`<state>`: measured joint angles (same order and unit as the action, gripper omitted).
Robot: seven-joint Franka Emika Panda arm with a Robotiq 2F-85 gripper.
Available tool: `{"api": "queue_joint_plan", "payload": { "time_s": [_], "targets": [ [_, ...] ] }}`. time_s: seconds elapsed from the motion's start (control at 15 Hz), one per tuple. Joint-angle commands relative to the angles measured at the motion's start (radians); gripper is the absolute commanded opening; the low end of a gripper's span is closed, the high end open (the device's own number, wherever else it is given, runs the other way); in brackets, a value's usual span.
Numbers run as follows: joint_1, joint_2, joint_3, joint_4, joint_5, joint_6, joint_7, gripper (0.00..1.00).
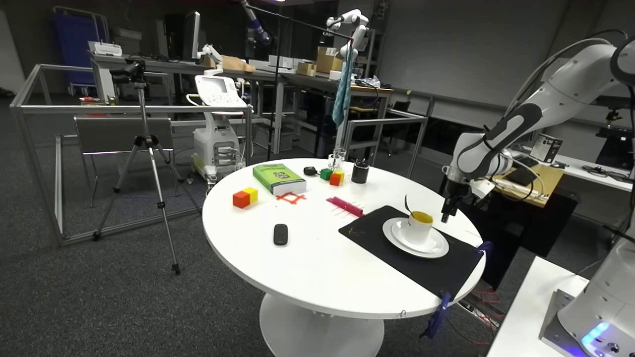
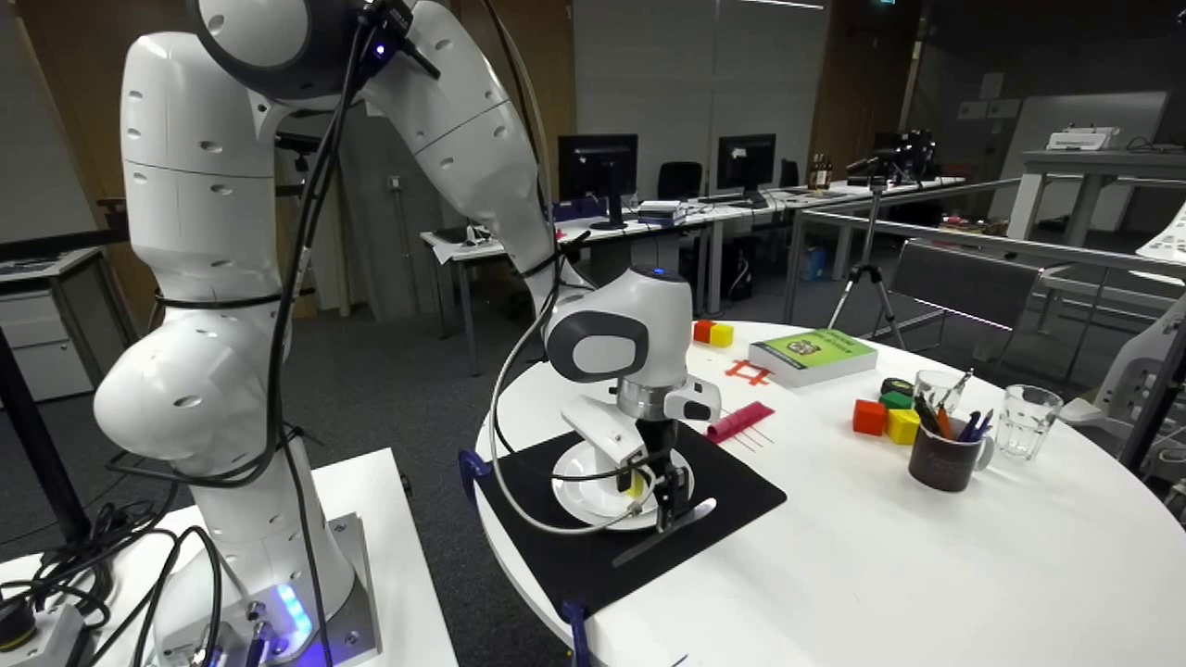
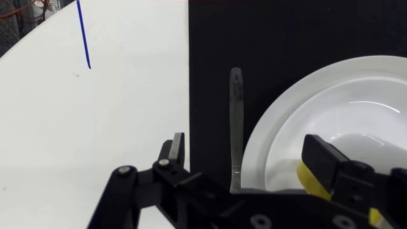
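My gripper [image 3: 244, 143] is open and empty, pointing down over the black placemat [image 3: 211, 95]. In the wrist view a metal knife [image 3: 236, 117] lies between the open fingers, beside the white plate [image 3: 257, 152]. The right finger is over the plate and partly hides the cup's yellow inside [image 3: 313, 183]. In an exterior view the gripper [image 1: 445, 218] is beside the white cup [image 1: 419, 232], which stands on stacked plates [image 1: 389, 237] with a spoon [image 1: 407, 203] in it. In an exterior view the fingertips [image 2: 672, 521] are close to the knife [image 2: 639, 548]; contact is unclear.
Blue clamps [image 1: 439, 317] grip the round table's edge at the mat. A pink roll [image 1: 346, 206], green book [image 1: 280, 178], coloured blocks [image 1: 241, 199], dark device [image 1: 281, 234], pen mug [image 2: 940, 459] and glasses [image 2: 1028, 421] stand farther off. A thin blue strip [image 3: 83, 35] lies left of the mat.
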<state>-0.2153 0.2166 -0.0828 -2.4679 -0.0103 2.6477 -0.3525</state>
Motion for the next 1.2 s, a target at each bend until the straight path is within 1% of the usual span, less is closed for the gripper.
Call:
{"api": "queue_joint_plan", "payload": {
  "time_s": [0.0, 0.27, 0.6, 0.93, 1.13],
  "targets": [
    [0.028, 0.0, -0.022, 0.004, -0.032, 0.025, 0.081, 1.0],
    [0.064, 0.016, -0.068, 0.023, -0.115, 0.084, 0.245, 1.0],
    [0.097, 0.064, -0.135, 0.081, -0.25, 0.068, 0.399, 1.0],
    [0.107, 0.12, -0.165, 0.121, -0.308, 0.072, 0.415, 1.0],
    [0.113, 0.157, -0.168, 0.143, -0.319, 0.082, 0.398, 1.0]
  ]
}}
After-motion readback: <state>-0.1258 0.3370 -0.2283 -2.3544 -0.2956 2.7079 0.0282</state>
